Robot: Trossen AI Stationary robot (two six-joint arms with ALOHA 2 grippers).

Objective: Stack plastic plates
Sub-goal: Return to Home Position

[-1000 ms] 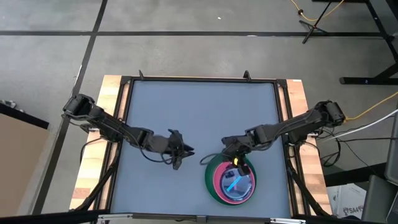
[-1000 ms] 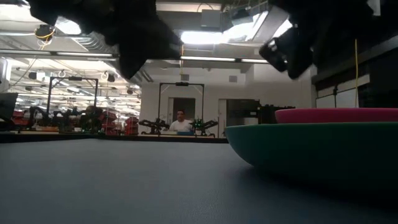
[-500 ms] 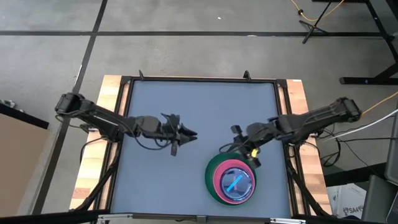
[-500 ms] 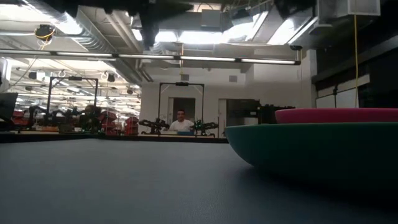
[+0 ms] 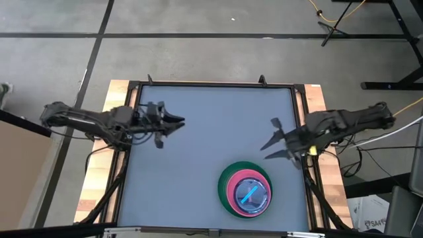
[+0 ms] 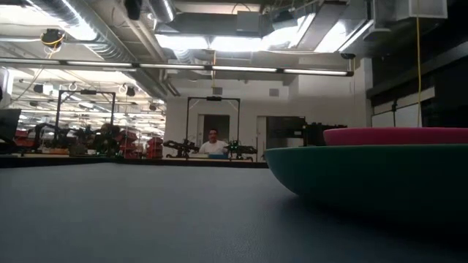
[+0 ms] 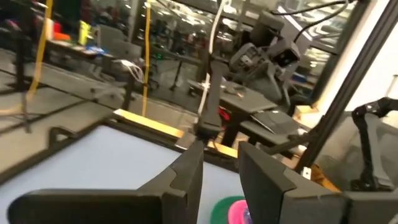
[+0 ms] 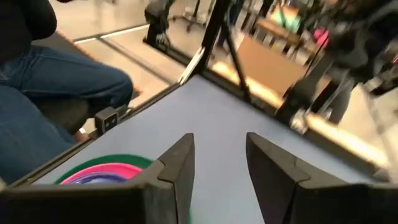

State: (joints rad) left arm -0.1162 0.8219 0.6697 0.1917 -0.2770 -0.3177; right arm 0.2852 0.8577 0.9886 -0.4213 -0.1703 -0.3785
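The plastic plates sit in one stack (image 5: 246, 192) near the table's front right. A large green plate (image 6: 365, 175) is at the bottom, its underside on the mat. A pink plate (image 6: 395, 135) lies in it, with small translucent blue and pink ones (image 5: 250, 194) on top. My left gripper (image 5: 177, 124) hangs open above the table's left side, pointing level toward the right, with nothing between its fingers (image 7: 186, 174). My right gripper (image 5: 269, 137) hangs open above the right side, up and away from the stack's far side. It is also empty (image 8: 219, 149).
The blue-grey mat (image 5: 211, 119) is bordered by a black frame rail (image 5: 211, 84) and wooden strips (image 5: 106, 152) at the sides. A seated person's legs (image 8: 56, 81) show beyond the table's edge. In the low view another person (image 6: 213, 142) sits far back in the room.
Both arms have risen and drawn back from the table's middle. My left gripper has gone up and toward the left edge. My right gripper has lifted off the stack's far rim and gone toward the right edge, rolling as it went. The stack has stayed put.
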